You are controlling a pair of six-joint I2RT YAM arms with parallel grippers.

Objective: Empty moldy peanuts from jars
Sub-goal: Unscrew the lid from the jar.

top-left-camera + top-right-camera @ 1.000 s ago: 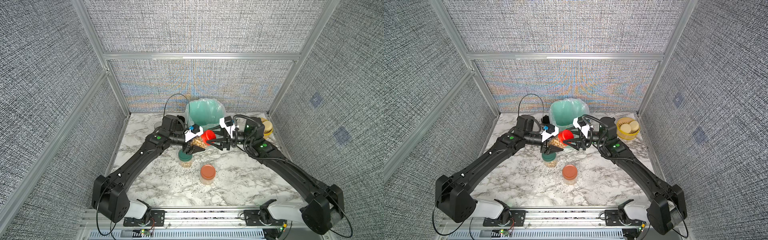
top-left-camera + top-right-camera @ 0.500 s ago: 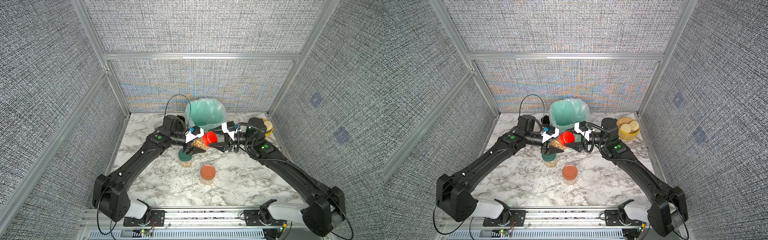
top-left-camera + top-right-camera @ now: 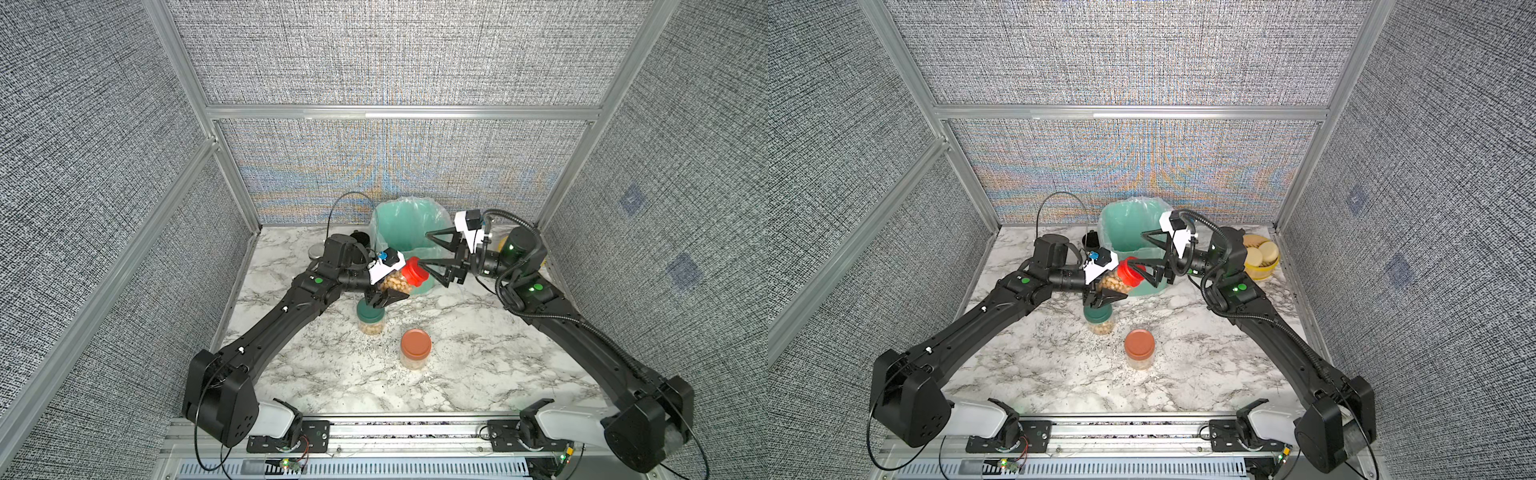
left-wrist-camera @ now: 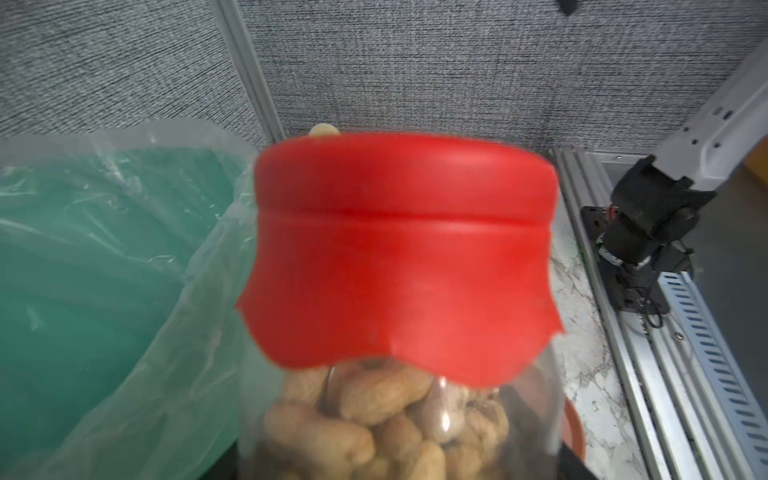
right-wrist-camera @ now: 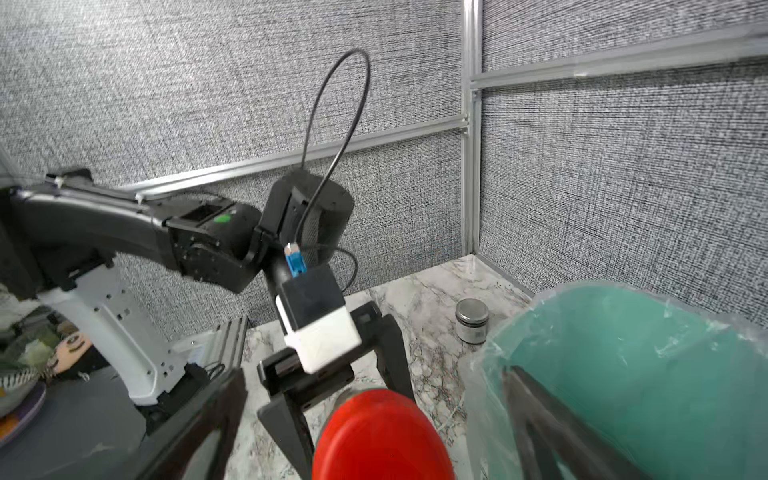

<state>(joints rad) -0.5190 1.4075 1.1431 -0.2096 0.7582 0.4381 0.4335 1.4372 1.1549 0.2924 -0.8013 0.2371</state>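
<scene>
Jar point(image 3: 398, 281): left gripper point(image 3: 388, 291) is clamping it tilted, presenting lid point(image 3: 417, 272); right gripper point(image 3: 423, 248) is gaping wide around it, presumably to unscrew.

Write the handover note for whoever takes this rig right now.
Left pincer: shut on the red-lid jar, held tilted above the table, by the bin.
Right pincer: open, jaws wide apart at the red lid, not gripping it.
Green-lid jar and orange-lid jar: upright on the table, lidded, peanuts inside.
Done: red-lid jar lifted. To do: unscrew all three lids, tip peanuts into the bin.
</scene>
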